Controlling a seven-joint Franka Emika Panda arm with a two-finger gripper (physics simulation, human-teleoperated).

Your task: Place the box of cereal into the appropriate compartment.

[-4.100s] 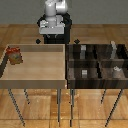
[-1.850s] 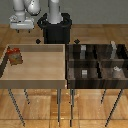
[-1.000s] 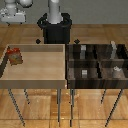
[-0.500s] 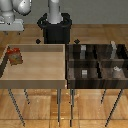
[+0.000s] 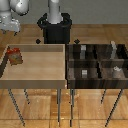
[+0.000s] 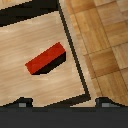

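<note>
The box of cereal (image 5: 15,56) stands upright in the light wooden tray (image 5: 35,77), near the corner at the exterior view's left, well apart from the dark compartment tray (image 5: 97,65). The gripper (image 6: 62,102) hangs above the box; only the jaw tips show at the frame edge, spread apart and holding nothing. Risk: the box sits skewed to the jaws near the tray wall, so an unaligned descent could topple it or strike the rim.

White, rounded arm segments (image 5: 12,15) on a black base (image 5: 55,30)
</note>
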